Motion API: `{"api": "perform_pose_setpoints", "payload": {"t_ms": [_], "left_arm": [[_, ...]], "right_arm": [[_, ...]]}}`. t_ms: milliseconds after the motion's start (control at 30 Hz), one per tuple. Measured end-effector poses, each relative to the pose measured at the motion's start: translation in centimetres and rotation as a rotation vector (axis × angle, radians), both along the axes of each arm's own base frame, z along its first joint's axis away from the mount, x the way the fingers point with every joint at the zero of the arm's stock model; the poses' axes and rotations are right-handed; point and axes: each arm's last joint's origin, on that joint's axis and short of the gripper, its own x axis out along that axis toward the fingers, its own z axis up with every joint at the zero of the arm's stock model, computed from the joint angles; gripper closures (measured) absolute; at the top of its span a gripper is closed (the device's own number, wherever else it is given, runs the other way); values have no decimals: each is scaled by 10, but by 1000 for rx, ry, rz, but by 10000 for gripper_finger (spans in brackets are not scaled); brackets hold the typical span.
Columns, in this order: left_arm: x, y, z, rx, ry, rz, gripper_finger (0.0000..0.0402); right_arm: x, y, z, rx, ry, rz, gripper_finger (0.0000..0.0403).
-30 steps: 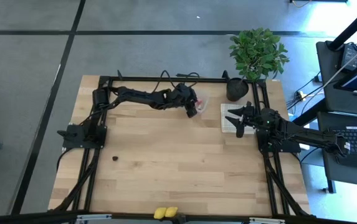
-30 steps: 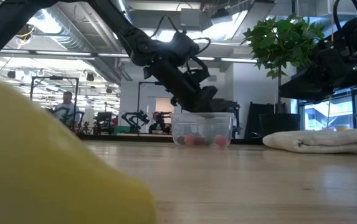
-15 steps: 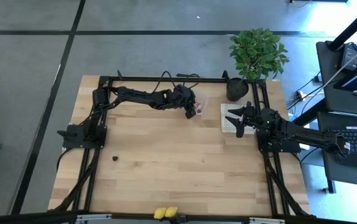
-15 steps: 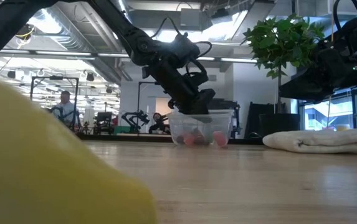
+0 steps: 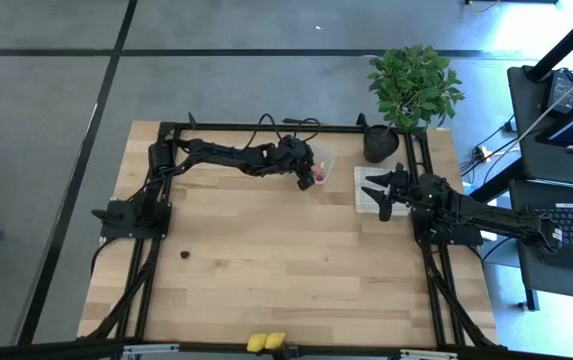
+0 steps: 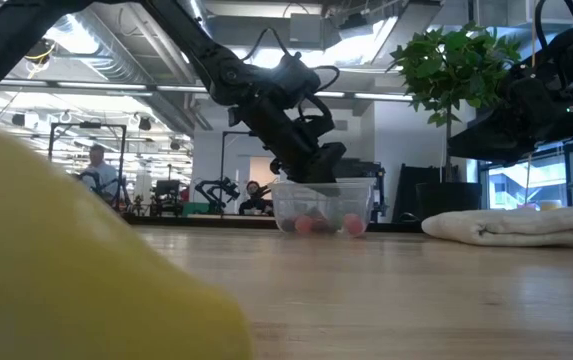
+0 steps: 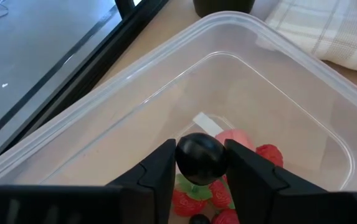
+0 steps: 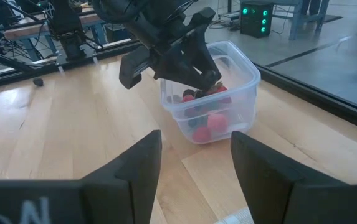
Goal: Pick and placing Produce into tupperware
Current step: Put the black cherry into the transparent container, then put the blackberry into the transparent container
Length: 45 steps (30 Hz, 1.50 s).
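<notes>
The clear tupperware [image 5: 323,163] stands on the table near its far edge and holds several red berries [image 7: 266,154] and some dark ones. My left gripper [image 7: 201,163] hangs over its open top [image 6: 324,183], shut on a dark round berry [image 7: 201,155]. My right gripper [image 8: 194,163] waits open above the beige checked cloth [image 5: 365,189] at the table's right, its fingers pointing toward the box [image 8: 210,93]. Another dark berry [image 5: 184,254] lies on the wood at the left. Two yellow lemon-like pieces [image 5: 266,341] lie at the near edge. My left gripper pinches the dark round berry by its two opposite sides [image 7: 184,157] between its two fingertips [image 7: 161,163]. The fingers slant down into the box's mouth from the table's left. The berry is lifted clear, above the red berries on the box's floor.
A black pot [image 5: 381,143] with a green plant [image 5: 413,85] stands at the far right corner, just behind the cloth. A yellow piece [image 6: 66,280] fills the low view's left foreground. Bare wood [image 5: 286,260] spreads across the table's middle.
</notes>
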Motion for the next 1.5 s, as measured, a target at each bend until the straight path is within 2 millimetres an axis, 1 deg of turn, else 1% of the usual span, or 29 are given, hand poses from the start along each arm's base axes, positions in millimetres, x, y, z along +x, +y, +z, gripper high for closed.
{"api": "perform_pose_setpoints", "payload": {"t_ms": [167,267,467,600,800,1000,1100,1200,1333,1433,1500], "left_arm": [[0,0,0,1,-1,1,288],[0,0,0,1,-1,1,289],[0,0,0,1,-1,1,261],[0,0,0,1,-1,1,255],[2,1,2,12,-27,-1,270],[7,1,12,105,-96,-45,291],[8,0,19,145,-124,-63,300],[5,-4,30,188,-96,-100,307],[-4,-17,59,265,-43,-180,316],[-17,-31,82,269,10,-226,322],[-30,-41,97,254,62,-252,325]], "right_arm": [[0,0,0,0,0,0,208],[0,0,0,-1,0,0,208],[0,0,0,-1,0,0,208],[0,0,0,-1,0,0,208],[0,0,0,-1,1,1,208],[0,0,0,-2,0,1,208],[0,0,0,-2,1,0,208],[0,0,0,-2,1,0,208],[0,0,0,-2,1,0,208],[0,0,0,-2,1,1,208],[0,0,0,-2,1,1,208]]}}
